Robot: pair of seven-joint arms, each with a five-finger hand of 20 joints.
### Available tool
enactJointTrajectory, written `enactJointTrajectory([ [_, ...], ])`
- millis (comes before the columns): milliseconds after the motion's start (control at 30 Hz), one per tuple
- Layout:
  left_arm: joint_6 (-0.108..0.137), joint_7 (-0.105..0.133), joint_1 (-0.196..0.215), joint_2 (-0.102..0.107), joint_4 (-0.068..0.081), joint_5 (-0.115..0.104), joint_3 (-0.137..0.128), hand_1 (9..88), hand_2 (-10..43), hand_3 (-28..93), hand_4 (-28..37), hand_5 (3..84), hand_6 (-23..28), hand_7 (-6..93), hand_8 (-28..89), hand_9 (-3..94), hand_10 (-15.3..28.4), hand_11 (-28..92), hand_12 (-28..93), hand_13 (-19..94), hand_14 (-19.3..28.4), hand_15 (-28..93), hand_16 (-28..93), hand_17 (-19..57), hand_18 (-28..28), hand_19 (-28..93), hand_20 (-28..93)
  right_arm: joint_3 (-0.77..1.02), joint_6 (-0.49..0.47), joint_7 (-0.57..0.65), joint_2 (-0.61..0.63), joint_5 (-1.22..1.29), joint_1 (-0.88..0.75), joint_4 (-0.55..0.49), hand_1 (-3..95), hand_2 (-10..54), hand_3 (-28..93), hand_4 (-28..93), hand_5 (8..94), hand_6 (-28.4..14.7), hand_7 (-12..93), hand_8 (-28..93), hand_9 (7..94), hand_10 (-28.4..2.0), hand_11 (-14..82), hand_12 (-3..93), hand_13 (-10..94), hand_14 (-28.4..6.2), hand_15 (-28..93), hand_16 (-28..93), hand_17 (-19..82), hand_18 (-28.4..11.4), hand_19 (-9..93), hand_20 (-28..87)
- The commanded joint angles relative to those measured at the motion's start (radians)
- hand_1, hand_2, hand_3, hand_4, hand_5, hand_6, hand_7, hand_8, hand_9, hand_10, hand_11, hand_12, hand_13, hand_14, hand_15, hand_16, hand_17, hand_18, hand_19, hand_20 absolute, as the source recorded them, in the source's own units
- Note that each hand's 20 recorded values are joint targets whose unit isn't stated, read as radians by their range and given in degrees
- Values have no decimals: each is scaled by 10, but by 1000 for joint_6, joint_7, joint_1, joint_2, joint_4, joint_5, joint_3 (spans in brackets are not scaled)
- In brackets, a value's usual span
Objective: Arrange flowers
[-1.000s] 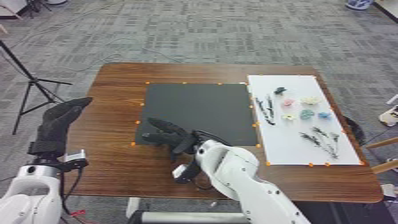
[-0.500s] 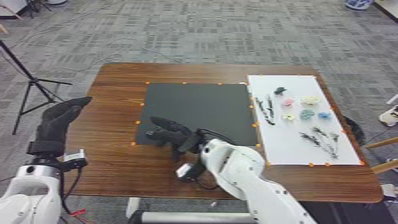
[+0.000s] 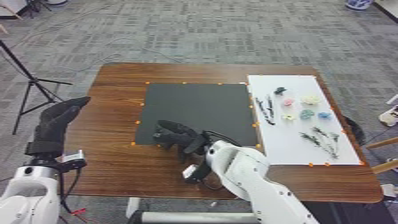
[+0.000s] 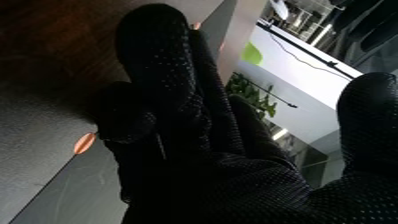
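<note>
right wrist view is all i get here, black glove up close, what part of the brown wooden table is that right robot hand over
Observer: The right robot hand is over the near left part of the large black square mat.
Operator: ok and which side of the mat is the small pink flower head on
Observer: The small pink flower head lies to the mat's right, on the white rectangular board.
Operator: and where's the left robot hand
Observer: The left robot hand is by the left edge of the table, with its fingers pointing forward.
</note>
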Motion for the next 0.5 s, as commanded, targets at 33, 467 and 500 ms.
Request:
enactJointTrajectory([
  [33, 1, 3, 9, -14, -10, -4, -5, 239, -95, 666, -273, 466, 20, 190, -82, 383, 110, 154, 128, 275, 120, 70, 29, -3, 93, 1, 145, -1, -24, 5, -27, -16, -11, 19, 161, 142, 481, -112, 201, -95, 0, -38, 609, -178, 74, 97, 830, -141, 518, 292, 506, -237, 932, 433],
  [467, 0, 10, 13, -20, -10, -6, -1, 240, -95, 664, -271, 467, 20, 189, -82, 383, 110, 154, 127, 275, 120, 70, 29, -4, 93, 1, 144, -1, -24, 4, -50, -15, -2, 25, 161, 143, 479, -108, 202, -95, 0, -38, 608, -178, 74, 97, 830, -141, 519, 292, 507, -238, 932, 434],
  [500, 1, 10, 15, -19, -10, -6, -1, 239, -95, 664, -271, 466, 20, 189, -82, 383, 110, 154, 127, 275, 120, 70, 29, -4, 93, 1, 144, 4, -21, 6, -48, -12, -4, 22, 161, 143, 479, -109, 202, -95, 0, -38, 608, -178, 74, 97, 830, -141, 519, 293, 507, -238, 932, 434],
])
